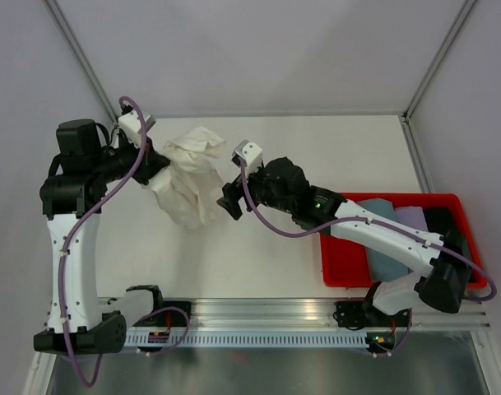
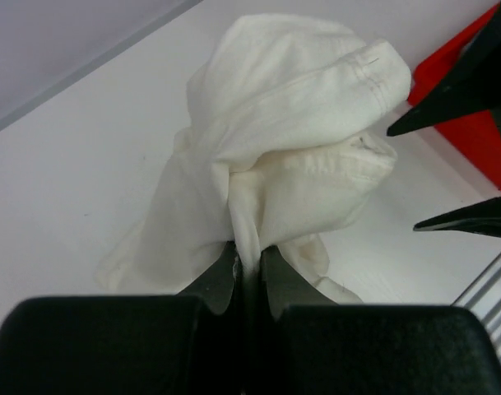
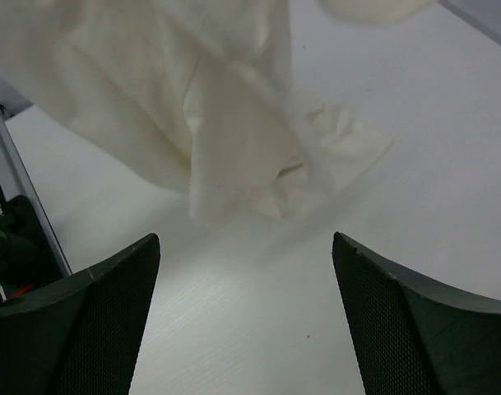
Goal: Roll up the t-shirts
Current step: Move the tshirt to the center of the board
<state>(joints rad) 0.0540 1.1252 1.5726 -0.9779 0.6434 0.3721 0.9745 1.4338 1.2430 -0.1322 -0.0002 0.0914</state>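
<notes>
A wrinkly cream t-shirt [image 1: 191, 177] hangs bunched over the white table, lifted at its left side. My left gripper [image 1: 158, 169] is shut on a fold of it; in the left wrist view the cloth [image 2: 291, 148] is pinched between the fingers [image 2: 217, 276] and billows above them. My right gripper [image 1: 230, 200] is open just right of the shirt, with nothing between its fingers [image 3: 94, 313]. In the right wrist view the shirt's lower hem [image 3: 234, 140] drapes onto the table ahead of the jaws. Grey-blue [image 1: 382, 239], lilac [image 1: 415, 218] and black [image 1: 439, 218] t-shirts lie in the bin.
A red plastic bin [image 1: 340, 263] stands at the right, partly under the right arm. A metal rail [image 1: 266, 317] runs along the near edge. Walls close off the back and both sides of the table [image 1: 332, 156].
</notes>
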